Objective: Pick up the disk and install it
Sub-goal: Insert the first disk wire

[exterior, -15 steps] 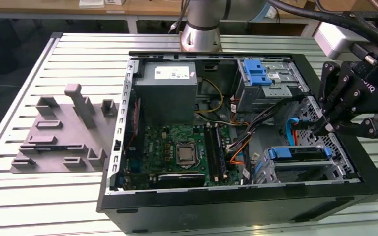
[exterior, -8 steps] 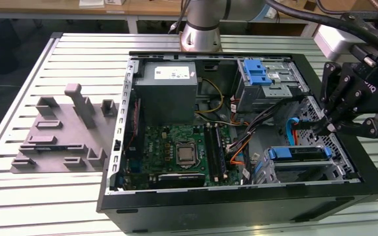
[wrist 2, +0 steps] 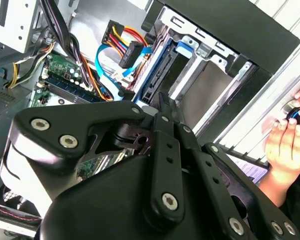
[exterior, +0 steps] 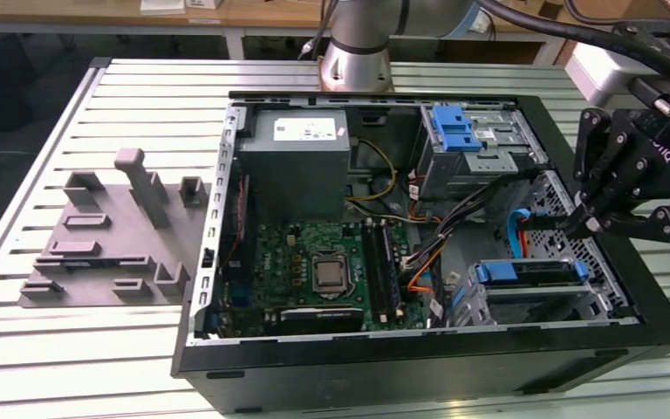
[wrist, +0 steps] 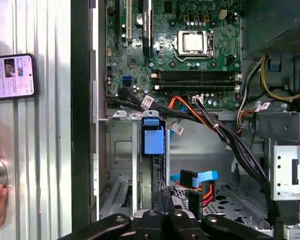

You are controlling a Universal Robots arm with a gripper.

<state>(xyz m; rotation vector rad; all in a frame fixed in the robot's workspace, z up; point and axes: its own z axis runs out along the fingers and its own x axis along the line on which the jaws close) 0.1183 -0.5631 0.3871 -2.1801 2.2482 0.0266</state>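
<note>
The disk (exterior: 529, 272) sits in the lower drive cage at the near right corner of the open computer case, its blue bracket facing up. In the first wrist view the disk's blue bracket (wrist: 153, 136) stands edge-on in a slot of the silver cage. My gripper (exterior: 577, 224) hangs over the case's right side, a little above and beyond the disk, with its black fingers (wrist 2: 162, 107) pressed together and nothing between them. In the first wrist view the gripper (wrist: 164, 197) points into the cage floor beside loose blue and orange cables.
The case holds a grey power supply (exterior: 294, 161), a green motherboard (exterior: 324, 266) and an upper blue latch with a perforated cage (exterior: 457, 131). A grey fixture (exterior: 114, 231) lies on the slatted table at the exterior view's left. A hand (wrist 2: 284, 145) and a phone (wrist: 12, 76) rest beside the case.
</note>
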